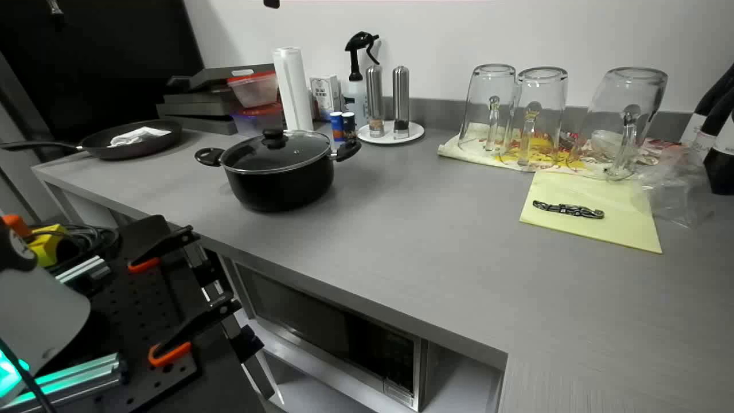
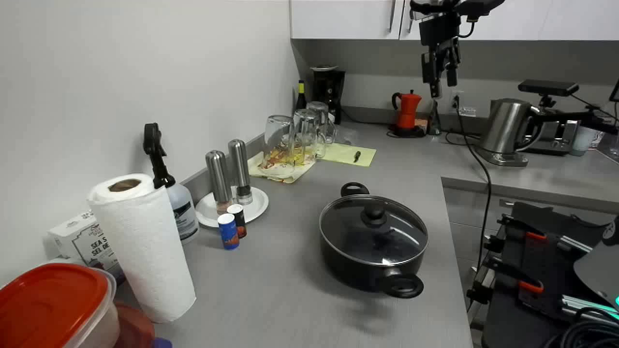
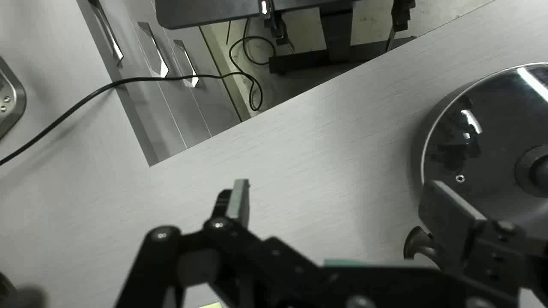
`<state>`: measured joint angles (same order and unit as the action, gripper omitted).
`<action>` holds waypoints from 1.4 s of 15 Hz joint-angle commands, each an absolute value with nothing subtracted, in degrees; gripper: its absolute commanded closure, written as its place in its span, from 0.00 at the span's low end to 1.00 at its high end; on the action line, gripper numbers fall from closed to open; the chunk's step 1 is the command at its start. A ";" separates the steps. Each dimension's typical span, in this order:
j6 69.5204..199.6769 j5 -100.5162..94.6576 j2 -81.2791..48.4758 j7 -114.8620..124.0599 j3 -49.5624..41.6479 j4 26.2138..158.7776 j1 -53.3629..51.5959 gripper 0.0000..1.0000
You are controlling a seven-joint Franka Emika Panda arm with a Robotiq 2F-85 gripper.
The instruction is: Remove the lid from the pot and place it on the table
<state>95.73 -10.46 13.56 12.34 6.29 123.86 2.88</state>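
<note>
The pot [image 1: 281, 192] is black, wide and low, and stands upright on the grey table [image 1: 401, 246]. The glass lid [image 1: 269, 160], with metal rim and black knob, sits on the pot. In an exterior view the pot [image 2: 355, 275] and lid [image 2: 367, 241] stand near the table's [image 2: 271, 290] front edge. My gripper [image 2: 439, 82] hangs high above the table, apart from the lid. In the wrist view the gripper [image 3: 340, 203] is open, with nothing between its fingers. There the lid [image 3: 492, 154] shows at the right, partly behind one finger and cut off by the picture edge.
Upturned glass mugs [image 1: 533, 115] stand at the back beside a yellow sheet [image 1: 596, 229]. Steel mills [image 1: 401, 97], small shakers [image 1: 337, 126] and a paper towel roll [image 2: 142, 251] stand near the wall. A pan [image 1: 132, 140] lies beyond the pot. A kettle [image 2: 505, 130] stands at the far counter.
</note>
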 commanded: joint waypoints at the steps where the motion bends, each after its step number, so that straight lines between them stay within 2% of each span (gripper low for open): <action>1: 95.58 -10.68 13.49 12.57 5.15 123.71 1.61 0.00; 11: 96.22 -11.01 11.99 11.53 5.10 123.64 1.03 0.00; 21: 105.52 -8.71 3.93 -0.64 5.57 124.37 -3.35 0.00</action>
<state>103.19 -10.11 5.79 4.18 5.90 124.46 -1.96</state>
